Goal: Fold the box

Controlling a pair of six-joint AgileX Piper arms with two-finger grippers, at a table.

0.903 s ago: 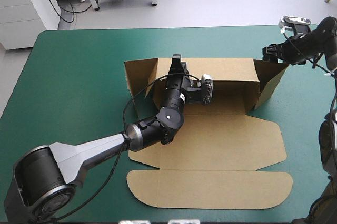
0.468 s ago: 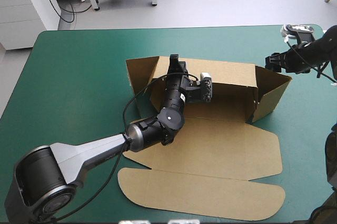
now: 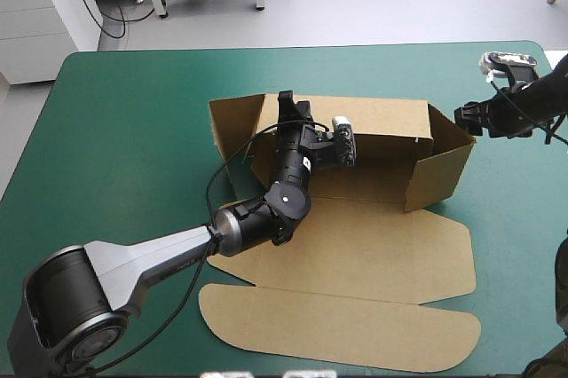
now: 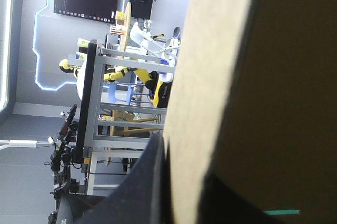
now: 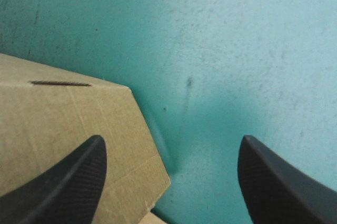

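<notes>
The brown box lies mid-table with its base and lid flap flat. Its back wall and right wall stand raised, and a side flap stands at the left end. My left gripper reaches over the base and is shut on the top edge of the back wall. In the left wrist view the board fills the space between the black fingers. My right gripper is open just right of the right wall. The box corner lies ahead of one finger, apart from it.
The teal-green cover is bare to the left of the box and in a narrow strip beyond the back wall. The table's right edge runs close behind my right gripper. The lid flap reaches close to the near edge.
My right gripper has moved toward the near edge, along the right wall. The box has turned a little, with its right wall swung in. My left gripper, with the back wall, has barely moved.
</notes>
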